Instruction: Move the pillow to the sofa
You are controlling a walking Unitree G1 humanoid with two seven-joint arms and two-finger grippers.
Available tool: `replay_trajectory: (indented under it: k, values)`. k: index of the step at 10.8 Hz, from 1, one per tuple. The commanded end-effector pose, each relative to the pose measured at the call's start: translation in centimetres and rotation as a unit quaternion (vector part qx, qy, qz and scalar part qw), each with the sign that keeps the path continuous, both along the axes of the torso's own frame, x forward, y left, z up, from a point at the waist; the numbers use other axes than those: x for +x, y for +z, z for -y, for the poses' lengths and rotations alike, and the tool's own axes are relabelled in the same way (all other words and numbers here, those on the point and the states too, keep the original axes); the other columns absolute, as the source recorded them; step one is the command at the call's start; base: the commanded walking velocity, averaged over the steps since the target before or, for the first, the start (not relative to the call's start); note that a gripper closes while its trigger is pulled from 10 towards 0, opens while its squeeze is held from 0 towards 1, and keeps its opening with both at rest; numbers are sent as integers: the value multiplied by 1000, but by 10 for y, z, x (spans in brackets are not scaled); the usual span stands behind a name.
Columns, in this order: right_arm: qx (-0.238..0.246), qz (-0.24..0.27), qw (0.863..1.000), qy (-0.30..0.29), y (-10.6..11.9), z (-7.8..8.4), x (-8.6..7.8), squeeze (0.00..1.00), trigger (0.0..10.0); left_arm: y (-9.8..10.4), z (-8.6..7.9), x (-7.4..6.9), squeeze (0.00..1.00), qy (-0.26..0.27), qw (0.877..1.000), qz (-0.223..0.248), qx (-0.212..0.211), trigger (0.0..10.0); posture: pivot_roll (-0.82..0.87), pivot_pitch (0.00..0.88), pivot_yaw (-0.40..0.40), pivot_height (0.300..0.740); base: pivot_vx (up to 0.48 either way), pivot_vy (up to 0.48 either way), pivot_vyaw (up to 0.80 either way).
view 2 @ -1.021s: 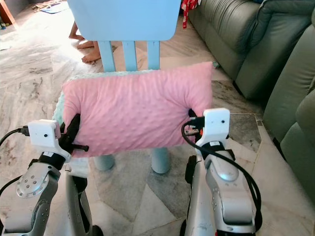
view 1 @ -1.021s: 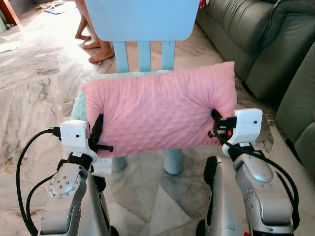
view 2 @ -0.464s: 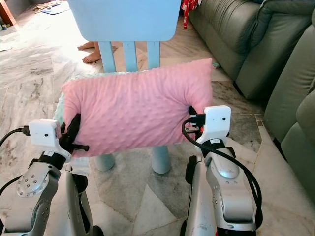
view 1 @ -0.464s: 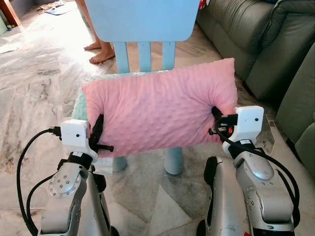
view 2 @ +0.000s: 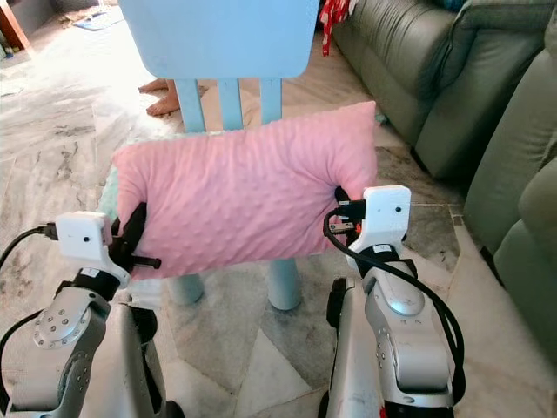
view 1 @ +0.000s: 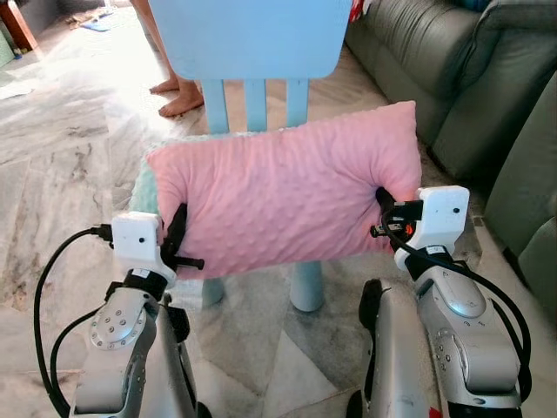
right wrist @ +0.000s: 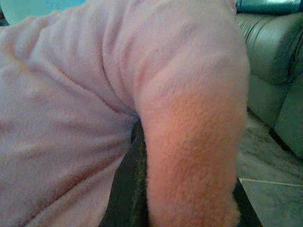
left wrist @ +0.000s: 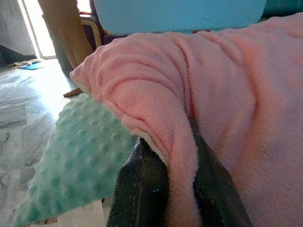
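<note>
Between both claws, a dimpled plush pillow (view 1: 283,196).

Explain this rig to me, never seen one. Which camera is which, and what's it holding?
It is a humanoid robot with two silver arms, each ending in two long black fingers. The two wide pictures come from a stereo camera on its head, looking down and forward. The two close-ups come from cameras on its wrists, looking along the fingers. The left gripper and right gripper each pinch an end of a pink pillow, held in front of a light blue chair. A mint green cushion lies under the pillow. The grey sofa, its destination, stands to the robot's right. A person's bare feet stand on the marble floor behind the chair.
</note>
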State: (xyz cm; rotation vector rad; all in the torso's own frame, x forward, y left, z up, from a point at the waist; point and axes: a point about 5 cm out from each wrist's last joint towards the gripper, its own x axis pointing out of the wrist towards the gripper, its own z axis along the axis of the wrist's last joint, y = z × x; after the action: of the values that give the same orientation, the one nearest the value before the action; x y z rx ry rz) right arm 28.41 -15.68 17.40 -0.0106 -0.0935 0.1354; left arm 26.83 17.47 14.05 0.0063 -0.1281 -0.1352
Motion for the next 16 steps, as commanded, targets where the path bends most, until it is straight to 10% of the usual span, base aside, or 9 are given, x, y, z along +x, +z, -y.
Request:
replay_trajectory:
  k: [1,16]
  values:
    - [3,27,1000,-10,13,2,0,0,10000,3,-1,1,0,1,1000,5,4,10000,-215,0,64,410,0,0,0]
    - [3,25,1000,-4,14,2,-1,0,10000,-7,12,3,0,-23,999,-23,8,10000,-229,0,60,680,0,0,0]
